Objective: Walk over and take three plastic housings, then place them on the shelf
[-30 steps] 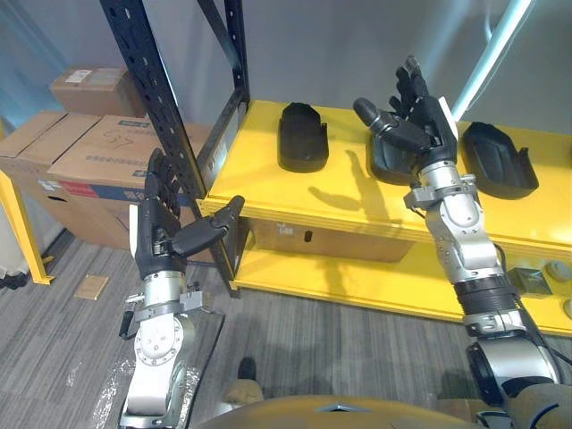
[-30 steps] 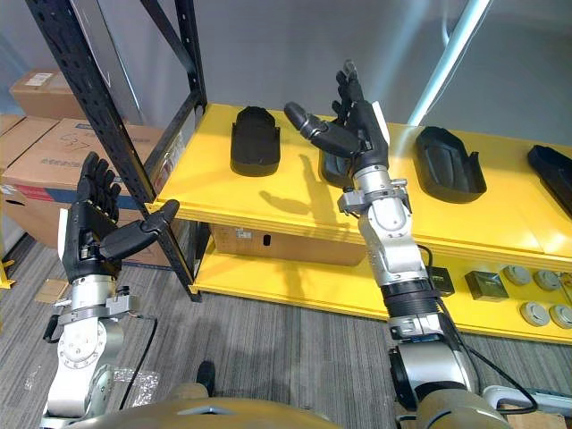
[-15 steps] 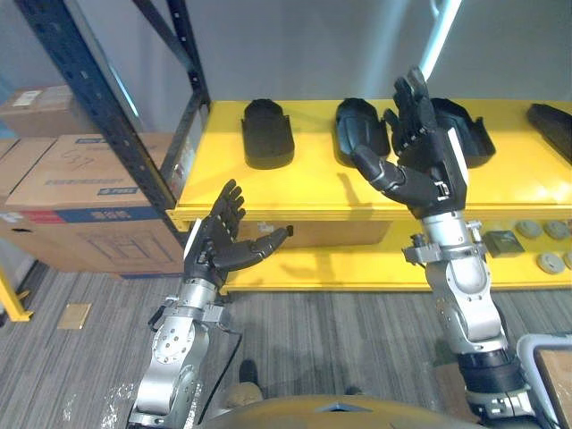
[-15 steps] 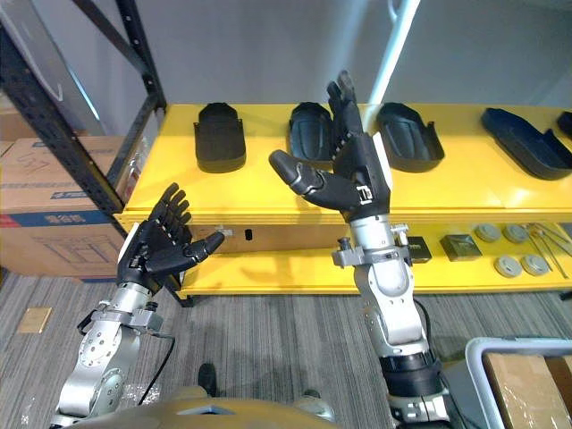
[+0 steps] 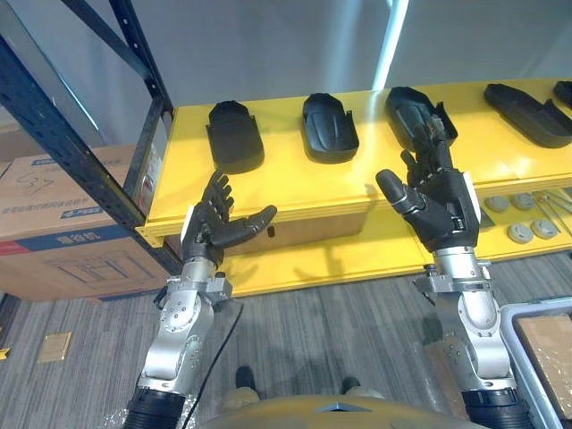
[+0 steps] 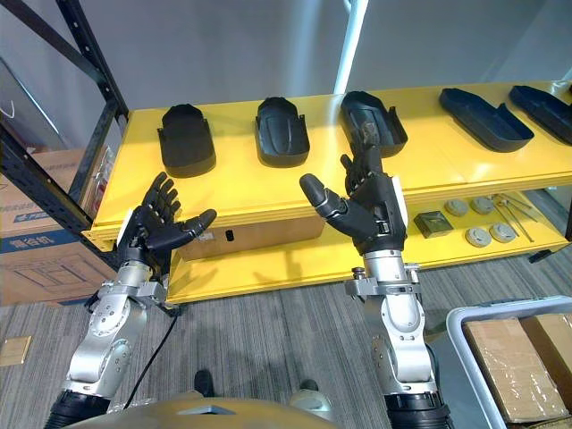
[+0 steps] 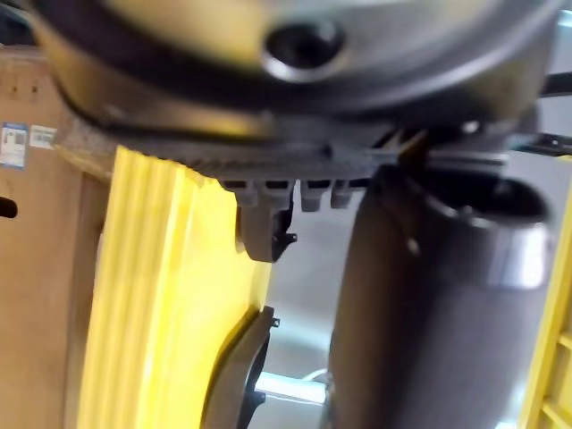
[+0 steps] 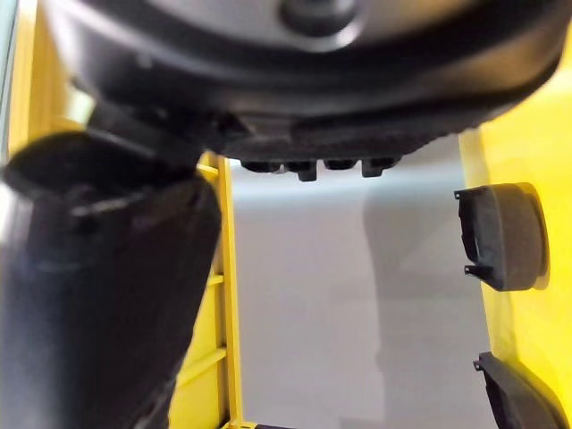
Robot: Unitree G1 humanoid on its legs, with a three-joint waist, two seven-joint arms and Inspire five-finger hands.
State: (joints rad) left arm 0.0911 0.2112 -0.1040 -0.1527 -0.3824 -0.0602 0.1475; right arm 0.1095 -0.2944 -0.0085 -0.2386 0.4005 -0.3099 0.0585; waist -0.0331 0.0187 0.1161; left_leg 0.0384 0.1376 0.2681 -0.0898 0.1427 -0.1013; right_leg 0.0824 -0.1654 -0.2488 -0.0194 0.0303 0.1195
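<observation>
Several black plastic housings lie in a row on the yellow shelf top [image 5: 295, 183]: one at the left [image 5: 234, 134], one in the middle [image 5: 329, 125], one further right [image 5: 418, 112], and longer ones at the far right [image 5: 527, 100]. My left hand [image 5: 219, 228] is raised in front of the shelf's front edge, open and empty. My right hand [image 5: 438, 210] is held up just short of the shelf, below the third housing, open and holding nothing. Two of the housings [image 8: 500, 237] show past its fingers in the right wrist view.
A dark blue rack upright [image 5: 80, 152] rises at the left, with cardboard boxes [image 5: 54, 223] behind it. The lower yellow shelf carries small round parts [image 6: 478, 234]. A grey bin holding cardboard boxes [image 6: 509, 357] sits on the floor at lower right.
The camera has swung right along the shelf, bringing more housings into view. My right hand has dropped from above the shelf to in front of its edge. Both hands stay open.
</observation>
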